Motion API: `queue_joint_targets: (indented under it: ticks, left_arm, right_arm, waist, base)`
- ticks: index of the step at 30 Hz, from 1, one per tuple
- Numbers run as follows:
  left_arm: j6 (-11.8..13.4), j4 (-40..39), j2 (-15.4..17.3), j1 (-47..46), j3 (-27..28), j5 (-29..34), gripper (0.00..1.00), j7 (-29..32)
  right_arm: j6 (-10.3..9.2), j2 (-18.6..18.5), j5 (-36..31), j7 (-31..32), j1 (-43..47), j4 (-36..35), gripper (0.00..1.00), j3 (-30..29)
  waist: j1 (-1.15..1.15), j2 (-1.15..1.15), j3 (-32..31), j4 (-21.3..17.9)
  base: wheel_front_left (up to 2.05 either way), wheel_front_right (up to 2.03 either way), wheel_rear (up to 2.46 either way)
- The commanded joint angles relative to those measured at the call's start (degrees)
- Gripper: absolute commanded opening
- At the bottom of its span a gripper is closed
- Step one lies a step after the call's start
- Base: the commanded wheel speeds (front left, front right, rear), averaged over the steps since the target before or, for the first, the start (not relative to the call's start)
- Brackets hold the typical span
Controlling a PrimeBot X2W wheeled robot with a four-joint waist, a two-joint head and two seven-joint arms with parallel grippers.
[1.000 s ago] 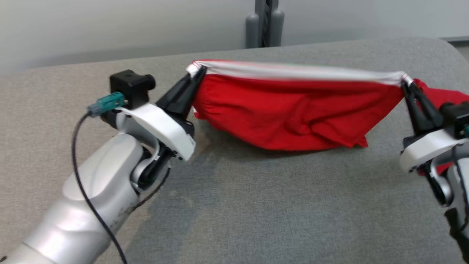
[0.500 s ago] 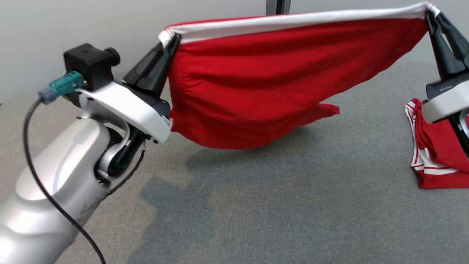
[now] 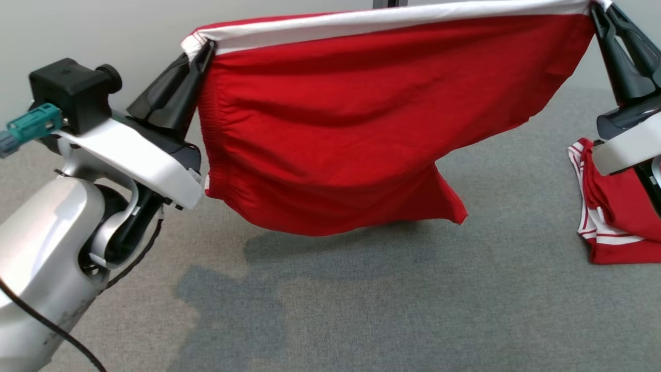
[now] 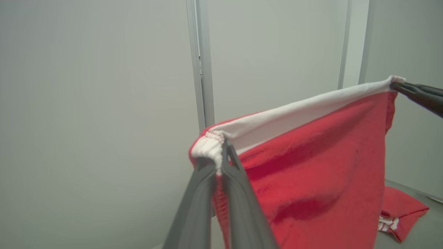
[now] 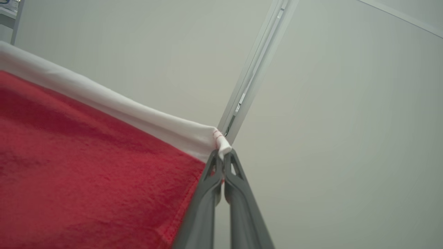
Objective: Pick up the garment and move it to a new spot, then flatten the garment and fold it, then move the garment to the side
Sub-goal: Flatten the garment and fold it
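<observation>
A red garment (image 3: pixel 351 129) with a white waistband hangs stretched in the air above the grey surface (image 3: pixel 361 310). My left gripper (image 3: pixel 204 49) is shut on the band's left corner, and my right gripper (image 3: pixel 596 8) is shut on its right corner. In the left wrist view the fingers (image 4: pixel 221 162) pinch bunched white band, with the red cloth (image 4: pixel 311 180) hanging to the right and the other gripper (image 4: pixel 401 86) at the far corner. The right wrist view has my gripper (image 5: pixel 223 155) clamped on the band's tip, the garment (image 5: pixel 86 166) spreading left.
A second red garment with white stripes (image 3: pixel 614 217) lies folded on the grey surface at the right, partly behind my right arm. A pale wall (image 3: pixel 103 31) with a metal post stands close behind the raised cloth.
Both grippers have lifted the garment off the grey surface into the air, and the left one has moved further left, pulling the waistband taut. The camera view has shifted too.
</observation>
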Motion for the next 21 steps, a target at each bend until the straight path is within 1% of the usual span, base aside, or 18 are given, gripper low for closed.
queue_joint_targets:
  ticks: [1, 3, 6, 9, 11, 12, 15, 17, 21]
  left_arm:
    - [0.3, -0.1, 0.5, 0.4, 0.4, 0.2, 0.00, 0.1]
    - [0.4, -0.9, 1.4, -0.3, 0.4, 0.6, 0.00, 0.8]
    - [0.1, -1.6, 3.5, -3.0, 1.5, 1.2, 0.00, 1.9]
    - [-1.2, -1.3, 4.7, -6.4, 2.4, 1.3, 0.00, 3.2]
    - [-2.3, -0.6, 5.4, -10.5, 2.6, 2.8, 0.00, 4.2]
    - [-3.9, 1.1, 4.3, -14.5, 2.7, 3.6, 0.00, 4.6]
    - [-5.7, 5.7, 2.2, -22.0, 3.5, 5.2, 0.00, 4.1]
    - [-6.5, 9.9, -0.1, -27.2, 3.8, 7.0, 0.00, 2.0]
    - [-6.8, 18.9, -5.4, -37.5, 4.2, 12.3, 0.00, -5.4]
  right_arm:
    - [-0.03, -0.2, 0.1, 0.3, 0.2, -0.2, 0.00, -0.4]
    - [-0.03, -0.3, 0.0, 1.1, -0.2, -1.1, 0.00, -1.0]
    - [-0.03, 0.7, 1.1, 2.8, -2.8, -2.5, 0.00, -1.9]
    - [-0.04, 1.3, 1.6, 4.0, -7.5, -2.5, 0.00, -1.5]
    - [-0.04, 1.5, 1.4, 4.6, -12.4, -1.6, 0.00, -1.0]
    - [-0.03, 1.8, 1.3, 4.6, -17.6, 0.5, 0.00, -0.5]
    - [-0.03, 2.7, 0.8, 3.7, -26.4, 4.9, 0.00, 0.8]
    - [-0.03, 3.5, 0.3, 2.5, -32.0, 9.1, 0.00, 0.8]
    - [-0.03, 5.9, -1.7, -1.2, -41.6, 17.5, 0.00, 0.3]
  waist:
    - [0.00, 0.00, 0.9, 0.0]
    - [0.00, 0.00, 2.6, -0.1]
    - [0.00, 0.00, 6.6, -0.5]
    - [0.00, 0.00, 11.9, -1.2]
    - [0.00, 0.00, 15.8, -1.6]
    - [0.00, 0.00, 19.1, -1.7]
    - [0.00, 0.00, 23.5, -1.9]
    - [0.00, 0.00, 25.7, -2.0]
    - [0.00, 0.00, 28.5, -1.8]
  base:
    - [0.00, 0.00, 0.00]
    - [0.00, 0.00, 0.00]
    - [0.00, 0.00, 0.00]
    - [0.00, 0.00, 0.00]
    - [0.00, 0.00, 0.00]
    - [0.00, 0.00, 0.00]
    - [0.00, 0.00, 0.00]
    - [0.00, 0.00, 0.00]
    - [0.00, 0.00, 0.00]
